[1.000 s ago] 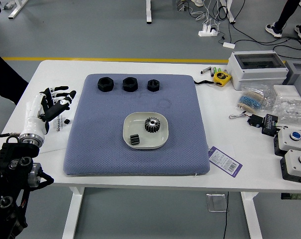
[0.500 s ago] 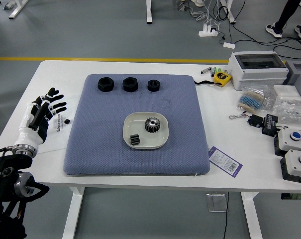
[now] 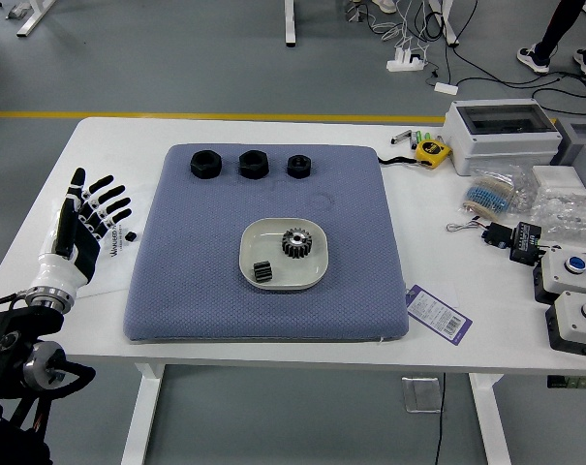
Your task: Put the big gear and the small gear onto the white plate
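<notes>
- Fingers [image 3: 111,195] of the left hand [image 3: 77,239] are released and fanned wide, thumb apart from the other 4, gripping nothing; 1.0 s ago they were bent and bunched closer together.
- White table [image 3: 94,325]: the hand hangs above its left part, beside the mat, palm side hard to make out.
- Blue-grey mat [image 3: 196,291]: lies flat at the middle of the table, where it lay before.
- Left arm [image 3: 43,368]: comes in from the lower left corner; its wrist has shifted slightly left and nearer the table's front edge since 1.0 s ago.
- Person's legs [image 3: 561,27]: at the top right, on the floor beyond the table; the dark clothing seen at the left edge 1.0 s ago is gone.
- White box [image 3: 503,145]: far right part of the table, behind 2 button boxes [image 3: 567,334].
- Plate [image 3: 255,241]: on the mat, unmoved.
- Black nuts [image 3: 206,165]: 3 in a row along the mat's far side, unmoved.
- Big gear [image 3: 296,243]: on the plate, towards its far right, teeth facing outward around it, unmoved.
- Small gear [image 3: 262,272]: on the plate too, near left, apart from the big gear, unmoved.
</notes>
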You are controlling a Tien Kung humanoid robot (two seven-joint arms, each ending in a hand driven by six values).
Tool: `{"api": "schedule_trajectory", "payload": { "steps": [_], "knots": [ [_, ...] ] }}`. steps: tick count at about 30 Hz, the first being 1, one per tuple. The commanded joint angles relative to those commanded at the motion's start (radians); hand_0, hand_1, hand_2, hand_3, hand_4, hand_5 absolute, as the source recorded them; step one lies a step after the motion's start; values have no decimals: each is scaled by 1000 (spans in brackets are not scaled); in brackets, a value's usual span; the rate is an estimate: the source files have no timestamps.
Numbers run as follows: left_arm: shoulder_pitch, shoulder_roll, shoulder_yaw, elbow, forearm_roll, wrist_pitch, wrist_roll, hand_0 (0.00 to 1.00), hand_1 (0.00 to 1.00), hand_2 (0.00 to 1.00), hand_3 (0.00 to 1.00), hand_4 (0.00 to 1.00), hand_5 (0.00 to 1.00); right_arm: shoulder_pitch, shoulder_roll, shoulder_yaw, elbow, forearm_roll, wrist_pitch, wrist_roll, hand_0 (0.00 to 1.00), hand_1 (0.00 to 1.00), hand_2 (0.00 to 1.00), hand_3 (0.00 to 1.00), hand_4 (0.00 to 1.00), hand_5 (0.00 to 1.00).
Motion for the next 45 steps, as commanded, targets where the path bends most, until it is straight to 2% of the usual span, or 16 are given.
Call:
{"api": "schedule_trajectory", "payload": {
  "steps": [9, 10, 33, 45],
  "knots": [
    [10, 0, 5, 4, -9, -5, -2, 782, 777, 797, 782, 827, 998, -4, 1, 2, 0, -2, -1, -1, 683, 657, 737, 590, 804, 710],
    [10, 0, 5, 4, -9, -5, -2, 797, 786, 831, 792, 836, 998, -4, 1, 2, 0, -2, -1, -1, 683, 656, 737, 591, 804, 710],
    [30, 0, 16, 4, 3, -34, 25, 798, 787, 831, 795, 849, 998, -21, 7, 8, -2, -12, -4, -4, 684, 655, 737, 593, 804, 710],
    [22, 0, 14, -2, 13, -32, 21, 798, 785, 833, 794, 856, 998, -16, 6, -1, -2, 5, -2, 2, 683, 656, 737, 593, 804, 711]
  ]
}}
